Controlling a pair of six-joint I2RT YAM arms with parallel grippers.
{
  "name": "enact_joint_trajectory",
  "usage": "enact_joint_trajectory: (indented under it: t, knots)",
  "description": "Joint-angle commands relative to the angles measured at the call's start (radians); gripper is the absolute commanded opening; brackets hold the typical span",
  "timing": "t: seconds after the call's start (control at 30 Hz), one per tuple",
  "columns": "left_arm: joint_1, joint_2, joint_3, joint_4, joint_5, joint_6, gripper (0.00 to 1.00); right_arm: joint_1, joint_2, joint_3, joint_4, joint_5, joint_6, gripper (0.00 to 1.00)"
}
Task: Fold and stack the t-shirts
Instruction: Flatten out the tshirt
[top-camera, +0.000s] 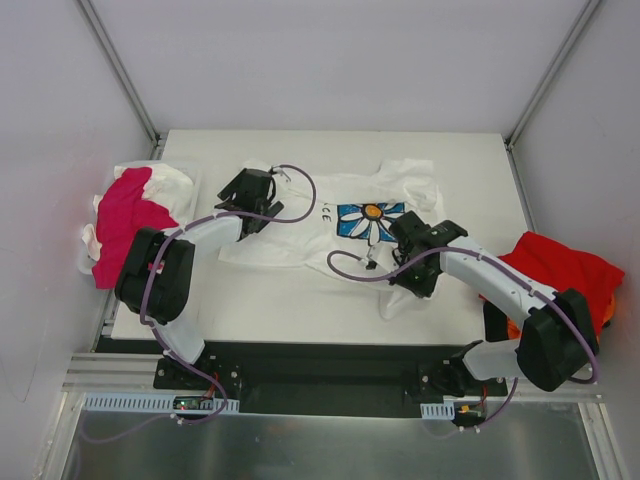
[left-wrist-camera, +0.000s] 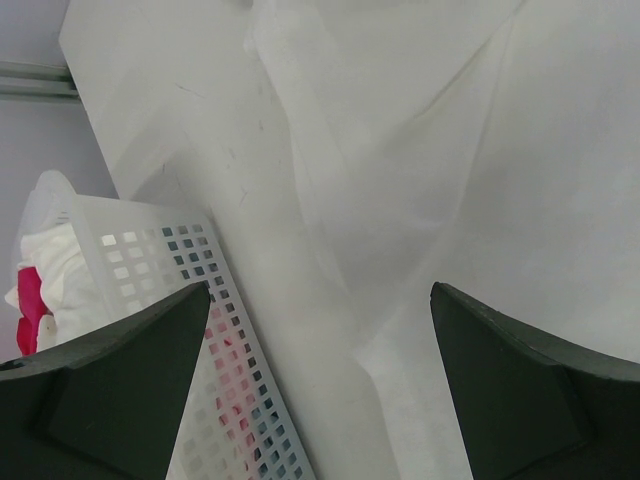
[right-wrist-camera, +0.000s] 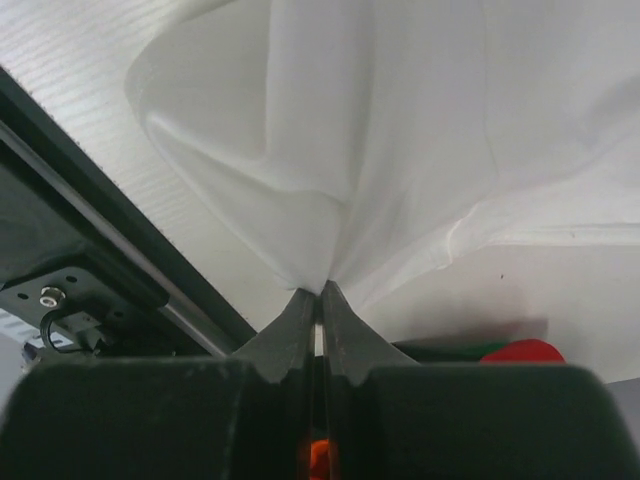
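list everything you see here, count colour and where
daisy tee: 1, white with blue flower, mid-table
pink tee: 1, magenta, in basket, left
white cloth: count unclear, white, in basket beside pink tee
basket: 1, white, table's left edge
red tee: 1, red, table's right edge
orange cloth: 1, orange, peeking out by red tee
table: 1, white
left claw: 1, black, open over daisy tee
right claw: 1, black, shut on daisy tee

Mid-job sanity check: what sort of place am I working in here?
Probably a lab robot cell, not a home: a white table boxed in by bare white panels on metal posts, with a perforated basket of tees at its left.
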Motion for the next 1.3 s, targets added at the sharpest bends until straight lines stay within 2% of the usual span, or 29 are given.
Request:
enact_joint_trajectory:
  t: [0.0, 0.23, 0.5, 0.73, 0.9, 1.27]
  knots:
    - [-0.011, -0.05, -0.001, 0.001, -0.006, -0.008, 0.93, 0.003, -0.019, 0.024, -0.13, -0.039, -0.055, 0.08]
    - [-0.017, -0.036, 0.004, 0.003, -0.005, -0.009, 0.92, -0.018, 0.056, 0.123, -0.147, -0.007, -0.112, 0.12]
    - [-0.019, -0.023, 0.004, 0.001, -0.002, -0.012, 0.91, -0.055, 0.223, 0.289, -0.122, 0.01, -0.147, 0.22]
    - [-0.019, -0.021, -0.005, 0.001, 0.001, -0.012, 0.91, -0.064, 0.349, 0.294, -0.078, 0.005, -0.148, 0.24]
    - [-0.019, -0.012, -0.005, 0.003, 0.003, -0.012, 0.91, -0.068, 0.349, 0.249, -0.05, -0.005, -0.145, 0.24]
    - [-0.022, -0.012, -0.013, 0.001, 0.011, -0.028, 0.9, -0.071, 0.21, 0.113, -0.058, -0.027, -0.118, 0.26]
